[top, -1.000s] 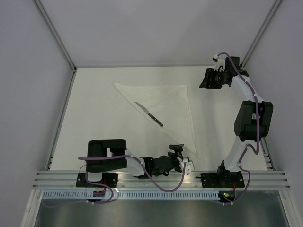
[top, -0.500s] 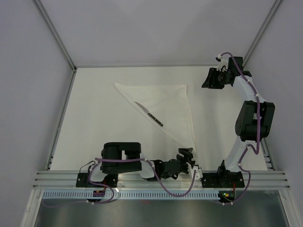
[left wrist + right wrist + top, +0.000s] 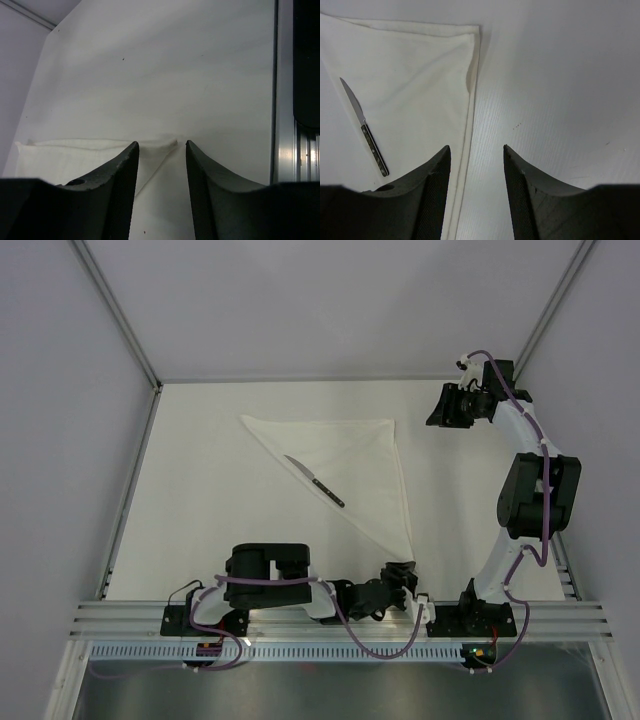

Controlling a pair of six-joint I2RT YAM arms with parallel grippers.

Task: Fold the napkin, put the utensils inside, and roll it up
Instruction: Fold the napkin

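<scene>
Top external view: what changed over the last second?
The left claw swept right along the near edge to the near corner of the napkin, open and empty. The right claw barely shifted, open. The napkin and knife stayed put.

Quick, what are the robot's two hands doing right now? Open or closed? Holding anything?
Left gripper: open, holding nothing; a napkin corner shows between its fingers.
Right gripper: open, holding nothing.
</scene>
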